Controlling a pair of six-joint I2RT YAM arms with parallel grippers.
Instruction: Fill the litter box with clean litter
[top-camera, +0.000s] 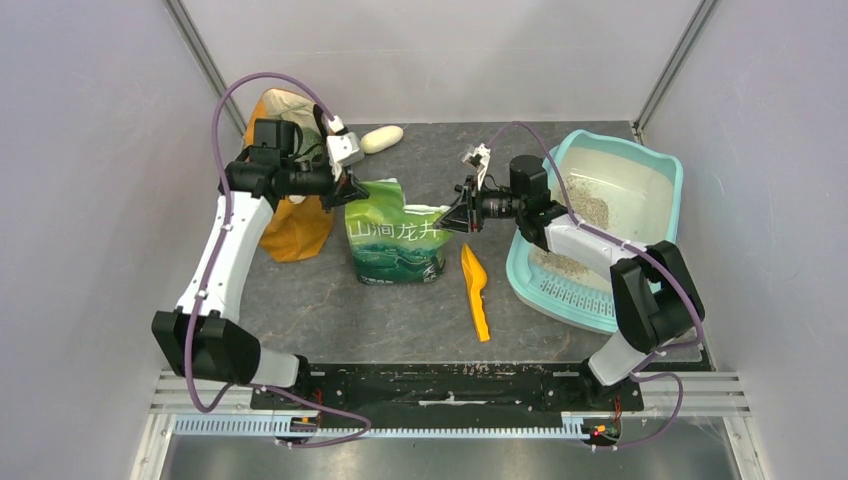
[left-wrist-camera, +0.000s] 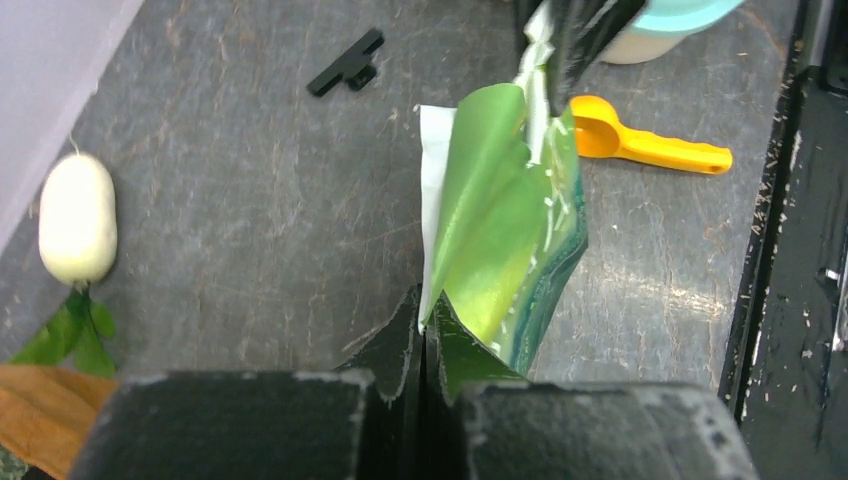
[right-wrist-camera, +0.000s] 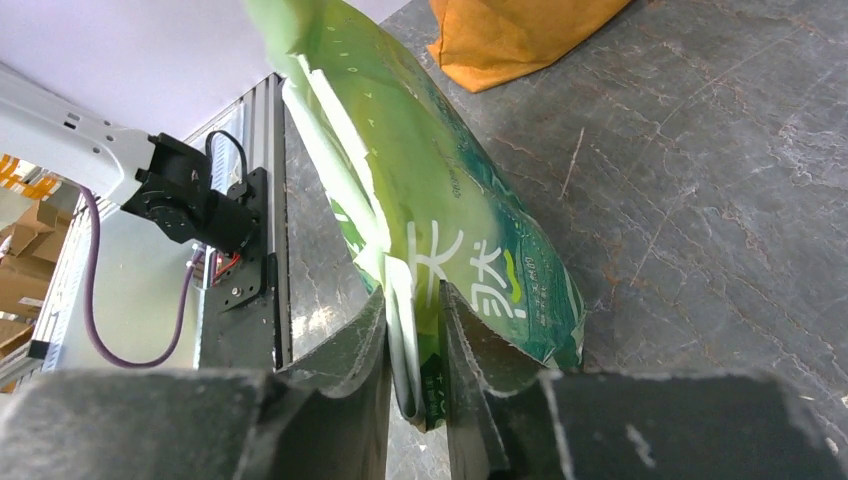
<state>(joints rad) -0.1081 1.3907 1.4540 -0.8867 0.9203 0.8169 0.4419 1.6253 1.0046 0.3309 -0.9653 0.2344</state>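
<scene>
The pale-turquoise litter box (top-camera: 570, 297) sits at the right, with a patch of grey-beige litter (top-camera: 590, 208) on its whitish floor. A green printed bag (top-camera: 395, 240) stands mid-table between both arms. My left gripper (top-camera: 352, 190) is shut on the bag's upper left corner; in the left wrist view the green bag (left-wrist-camera: 495, 240) runs out from the closed left gripper (left-wrist-camera: 425, 310). My right gripper (top-camera: 455, 215) grips the bag's right edge. In the right wrist view the folded edge of the bag (right-wrist-camera: 430, 190) is pinched between the right gripper's (right-wrist-camera: 412, 300) fingers.
An orange scoop (top-camera: 476, 290) lies on the table between the bag and the litter box. An orange-tan cloth bag (top-camera: 295, 225) stands behind the left arm. A white radish (top-camera: 382, 139) lies at the back, and a small black clip (left-wrist-camera: 346, 62) near it.
</scene>
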